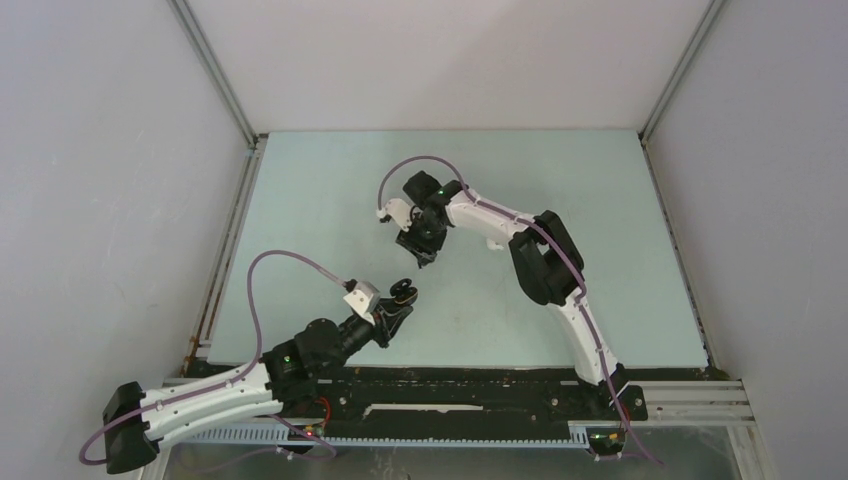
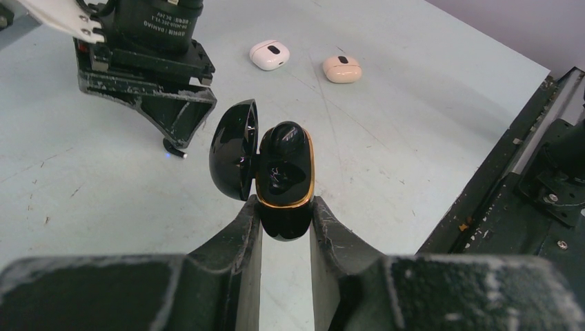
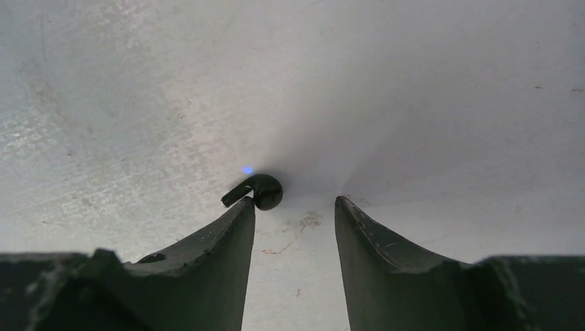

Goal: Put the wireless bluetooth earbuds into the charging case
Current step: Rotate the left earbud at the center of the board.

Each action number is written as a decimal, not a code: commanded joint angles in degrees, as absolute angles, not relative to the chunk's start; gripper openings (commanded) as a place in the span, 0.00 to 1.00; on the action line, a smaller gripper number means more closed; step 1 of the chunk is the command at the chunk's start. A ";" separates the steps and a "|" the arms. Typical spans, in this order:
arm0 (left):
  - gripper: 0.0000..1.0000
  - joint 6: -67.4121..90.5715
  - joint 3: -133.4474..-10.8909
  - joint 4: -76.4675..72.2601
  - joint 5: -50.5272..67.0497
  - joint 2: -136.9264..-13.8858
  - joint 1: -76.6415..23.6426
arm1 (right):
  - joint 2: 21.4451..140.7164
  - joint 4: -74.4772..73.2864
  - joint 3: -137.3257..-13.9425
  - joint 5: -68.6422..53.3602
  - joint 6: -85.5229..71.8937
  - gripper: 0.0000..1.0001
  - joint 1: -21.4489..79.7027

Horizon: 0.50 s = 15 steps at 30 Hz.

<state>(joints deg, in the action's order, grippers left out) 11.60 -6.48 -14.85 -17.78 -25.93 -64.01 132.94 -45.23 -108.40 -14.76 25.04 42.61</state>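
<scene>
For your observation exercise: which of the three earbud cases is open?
The black case, held by the left gripper, lid swung open; the white case and beige case lie shut.

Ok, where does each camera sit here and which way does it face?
Top external: above and behind the bases, looking down on the table; both arms show.
Right wrist: looks down past the open right gripper at the black earbud on the table.
Left wrist: looks along the left gripper, shut on the open black charging case.
Shared: both wrist views show that earbud.
</scene>
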 commanded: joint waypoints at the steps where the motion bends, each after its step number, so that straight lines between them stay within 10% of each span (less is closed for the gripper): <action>1: 0.00 11.60 -9.12 -15.73 -17.62 -26.04 -64.51 | 135.61 -47.64 -112.10 -22.20 25.63 0.49 39.58; 15: 0.00 11.36 -9.19 -16.33 -17.65 -27.19 -64.51 | 136.75 -49.11 -111.86 -20.65 29.57 0.46 41.74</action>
